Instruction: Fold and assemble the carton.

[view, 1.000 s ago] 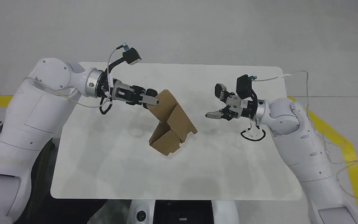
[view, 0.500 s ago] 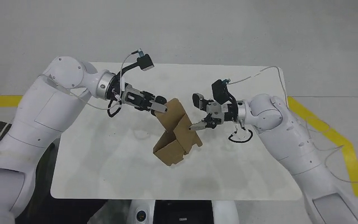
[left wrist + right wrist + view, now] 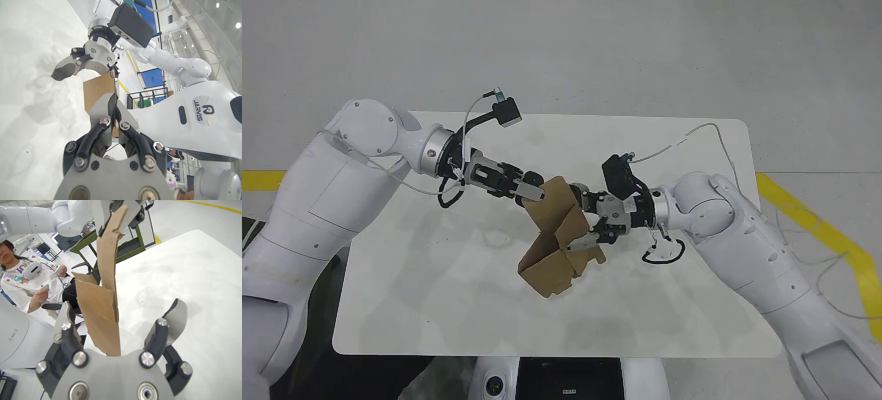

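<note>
carton (image 3: 98,306) bottom edge visible, below and left of right hand (image 3: 122,307)

My left arm extends in from the far left, wrist angled rightward, and my left gripper (image 3: 531,189) is pinched tight on the carton (image 3: 557,205). My right arm comes in from the right, elbow bent. My right gripper (image 3: 589,216) is spread wide, straddling a carton panel.
</note>
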